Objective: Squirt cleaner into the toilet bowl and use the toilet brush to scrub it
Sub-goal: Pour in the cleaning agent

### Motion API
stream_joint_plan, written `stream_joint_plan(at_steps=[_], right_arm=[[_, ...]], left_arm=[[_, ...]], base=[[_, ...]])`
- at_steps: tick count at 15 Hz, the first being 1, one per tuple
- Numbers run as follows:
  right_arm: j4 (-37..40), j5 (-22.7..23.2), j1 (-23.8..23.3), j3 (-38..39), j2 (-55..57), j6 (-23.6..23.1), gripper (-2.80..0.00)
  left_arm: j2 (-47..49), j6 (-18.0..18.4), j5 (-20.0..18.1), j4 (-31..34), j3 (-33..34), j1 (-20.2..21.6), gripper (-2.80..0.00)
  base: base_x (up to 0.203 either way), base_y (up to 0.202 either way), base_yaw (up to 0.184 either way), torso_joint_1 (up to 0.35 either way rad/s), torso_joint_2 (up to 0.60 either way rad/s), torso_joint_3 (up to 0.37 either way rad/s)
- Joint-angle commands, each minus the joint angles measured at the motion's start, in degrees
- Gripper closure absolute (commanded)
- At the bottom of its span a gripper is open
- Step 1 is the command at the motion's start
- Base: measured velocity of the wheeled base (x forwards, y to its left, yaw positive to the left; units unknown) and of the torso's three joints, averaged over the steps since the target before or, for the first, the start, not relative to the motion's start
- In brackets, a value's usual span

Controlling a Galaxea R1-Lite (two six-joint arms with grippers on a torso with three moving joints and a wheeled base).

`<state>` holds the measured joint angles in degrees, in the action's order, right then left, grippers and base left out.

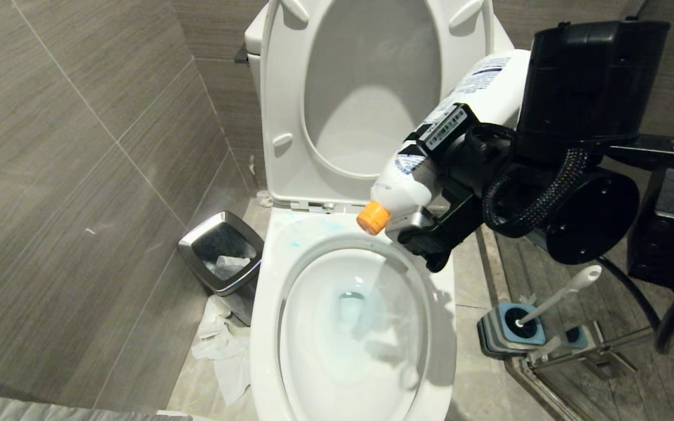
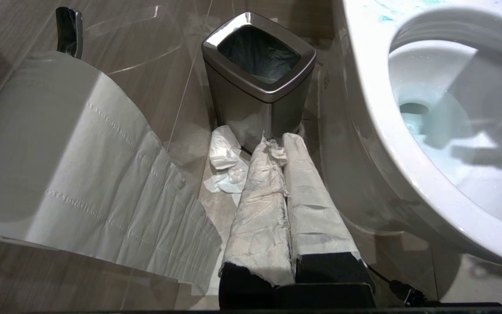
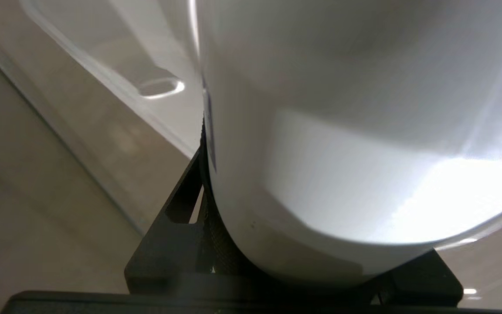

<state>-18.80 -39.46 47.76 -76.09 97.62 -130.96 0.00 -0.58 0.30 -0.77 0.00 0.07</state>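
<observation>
Right gripper (image 1: 430,193) clamped across the middle of a white cleaner bottle (image 1: 477,88), tilted nozzle-down with the orange cap (image 1: 373,217) over the back rim of the toilet bowl (image 1: 267,327). Likely a smooth, slippery plastic body, squeezable, so a grip around the waist seems right for both holding and squirting; weight probably moderate, shifting as liquid runs toward the cap. Turquoise cleaner (image 1: 290,237) already streaked on the rear rim, with a faint tint in the basin water. Toilet brush (image 1: 559,295) upright-leaning in its blue holder (image 1: 518,327) on the floor, well apart to the robot's right; slim, stiff handle, best taken near the rounded top. Label on the bottle blue-printed but unreadable; a barcode-like sticker on the gripper, also illegible. Left gripper (image 2: 286,192) closed, paper-wrapped, low beside the steel bin (image 2: 255,87).
</observation>
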Motion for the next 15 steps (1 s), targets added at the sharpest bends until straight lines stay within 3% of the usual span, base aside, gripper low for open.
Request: stream_joint_plan(at_steps=[1,6,15], right_arm=[[-0.18,-0.55,1.08,-0.11,-0.13,-2.14,0.00],[-0.19,-1.06,1.90,-0.02,-0.26,-5.56,0.00],[-0.36,-2.36,1.90,-0.71,-0.25,-5.63,0.00]], left_arm=[[0.00,-0.03,0.05,-0.02,0.44,0.01,0.00],[0.00,-0.03,0.05,-0.02,0.44,0.01,0.00],[0.00,-0.03,0.05,-0.02,0.44,0.01,0.00]], base=[[0.000,0.000,0.000,0.000,0.00,0.000],[0.000,0.000,0.000,0.000,0.00,0.000],[0.000,0.000,0.000,0.000,0.00,0.000]])
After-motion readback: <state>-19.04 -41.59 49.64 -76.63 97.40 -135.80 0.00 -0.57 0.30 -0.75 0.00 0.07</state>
